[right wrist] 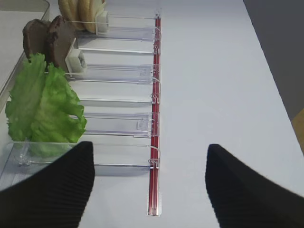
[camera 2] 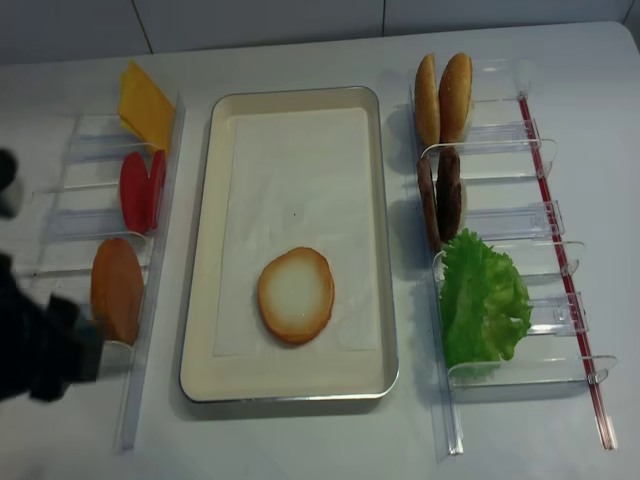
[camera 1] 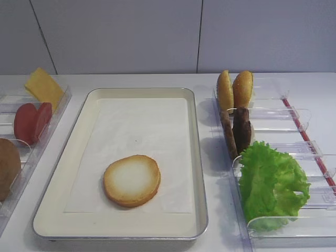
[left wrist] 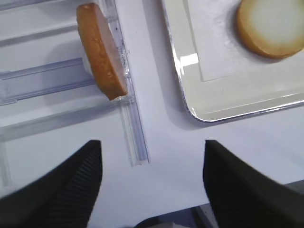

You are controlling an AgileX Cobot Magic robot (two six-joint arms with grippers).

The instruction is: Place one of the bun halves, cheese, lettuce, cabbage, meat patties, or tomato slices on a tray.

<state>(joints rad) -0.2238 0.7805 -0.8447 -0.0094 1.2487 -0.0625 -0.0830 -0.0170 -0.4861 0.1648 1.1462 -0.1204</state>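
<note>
On your far left, a clear plastic divided holder (camera 2: 100,215) carries the thin yellow-orange cheese square (camera 2: 145,104) at the back, two round red tomato slices (camera 2: 141,190) on edge in the middle, and a darker brown domed bun piece (camera 2: 117,289) nearest you. Your left gripper (left wrist: 151,183) hangs over the bare table between that holder and the tray, its dark fingers (left wrist: 61,187) spread wide and holding nothing. In the centre you see the large cream rectangular tray (camera 1: 195,157) with its white paper liner (camera 1: 131,136); the round flat bun half (camera 1: 132,180), pale cut face up with a golden-brown rim, lies on the liner toward the tray's near end. To the right, a second clear divided holder (camera 2: 510,220) keeps two golden-orange bun halves (camera 2: 443,96) upright, then two dark brown meat patties (camera 2: 440,197), then the big frilly green lettuce leaf (camera 2: 482,300). Your right gripper (right wrist: 149,183) hovers over that holder's near end, fingers (right wrist: 57,192) well apart and empty.
</note>
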